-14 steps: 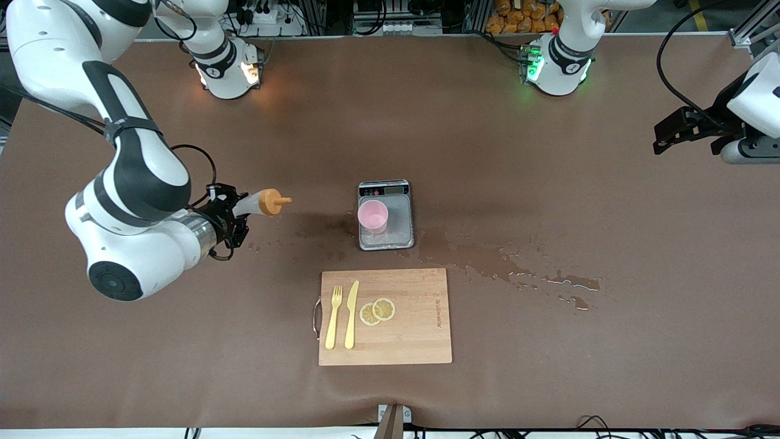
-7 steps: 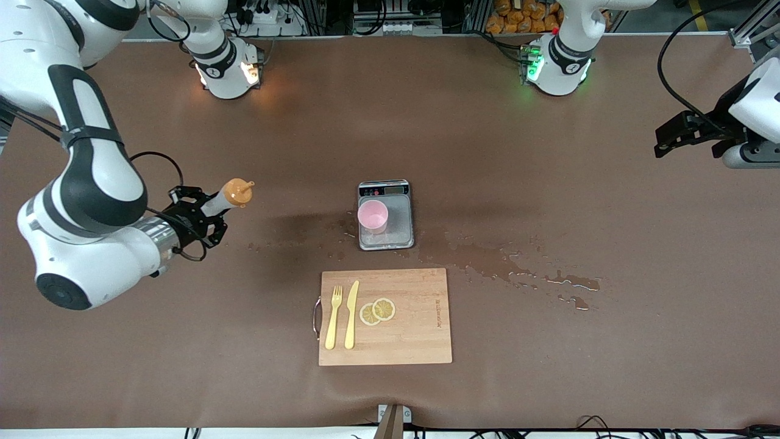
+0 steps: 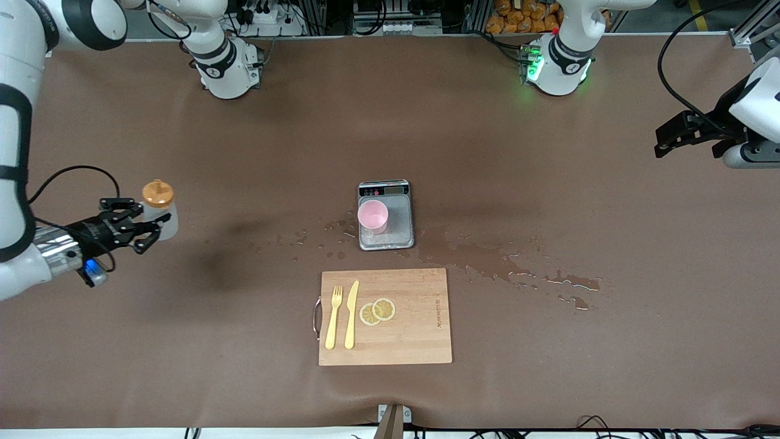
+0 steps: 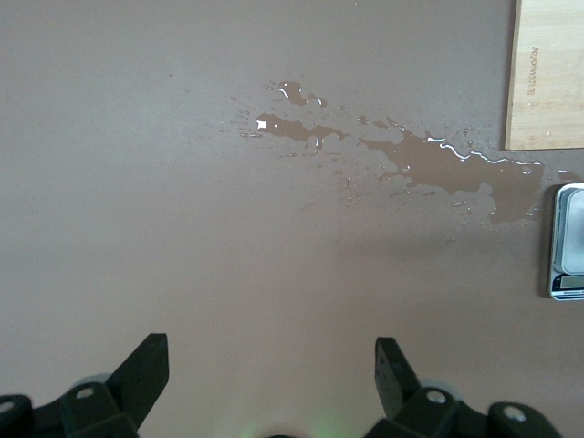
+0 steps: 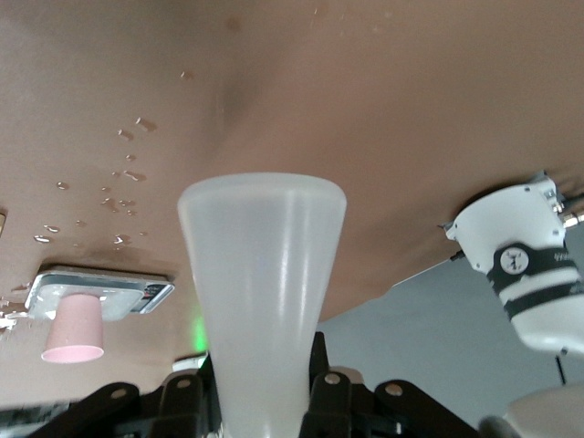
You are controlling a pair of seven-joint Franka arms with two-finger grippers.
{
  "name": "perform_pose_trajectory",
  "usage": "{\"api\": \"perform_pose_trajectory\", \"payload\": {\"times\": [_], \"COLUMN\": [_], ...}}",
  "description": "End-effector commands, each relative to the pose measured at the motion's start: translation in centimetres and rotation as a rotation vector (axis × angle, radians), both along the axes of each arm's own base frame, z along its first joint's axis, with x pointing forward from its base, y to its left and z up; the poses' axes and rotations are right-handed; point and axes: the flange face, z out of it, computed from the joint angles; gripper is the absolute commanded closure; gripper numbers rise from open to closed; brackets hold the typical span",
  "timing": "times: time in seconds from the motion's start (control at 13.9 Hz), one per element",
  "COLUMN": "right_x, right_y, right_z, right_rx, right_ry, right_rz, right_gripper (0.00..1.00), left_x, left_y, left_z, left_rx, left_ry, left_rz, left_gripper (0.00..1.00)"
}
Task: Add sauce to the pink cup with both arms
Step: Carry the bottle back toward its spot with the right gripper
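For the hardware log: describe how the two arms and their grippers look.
Both arms are glossy white jointed shells with black joint rings. The right arm ends in a silver wrist and a black right gripper, with a black cable looping alongside. The left gripper is black too, a black cable arching above; its fingers are matte black wedges.

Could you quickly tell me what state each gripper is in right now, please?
Left gripper: jaws open, empty, over bare table toward the left arm's end.
Right gripper: jaws closed on the sauce, toward the right arm's end.
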Motion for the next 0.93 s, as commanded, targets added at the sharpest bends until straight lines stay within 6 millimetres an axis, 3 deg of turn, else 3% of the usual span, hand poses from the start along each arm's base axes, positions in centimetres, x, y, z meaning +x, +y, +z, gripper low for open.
{"api": "perform_pose_trajectory", "payload": {"times": [0.0,0.22,0.43,0.86], "right_x": [-2.0,-3.7,-4.7,-6.5], "right_y": [-2.2,-5.7,-7.3,-10.2], "right_z": [-4.5,-11.1,-15.4,-19.6], "right_rx": [0.173,0.306,0.368,0.391], "right_ry": [-0.006,-0.041,-0.054,-0.028], "right_rz": [-0.022,-0.033,-0.066,-0.167], "right_gripper": [0.85,0.84,0.83,0.82], "left_x": [0.3,0.3,0.3,0.3], "left_y": [0.1,0.1,0.0,0.1], "left_z": [0.5,0.5,0.4,0.3], "left_rx": [-0.011,-0.011,-0.011,-0.011], "left_ry": [-0.008,-0.008,-0.006,-0.005], "left_rz": [-0.011,-0.011,-0.015,-0.013], "left_gripper": [0.00,0.00,0.00,0.00]}}
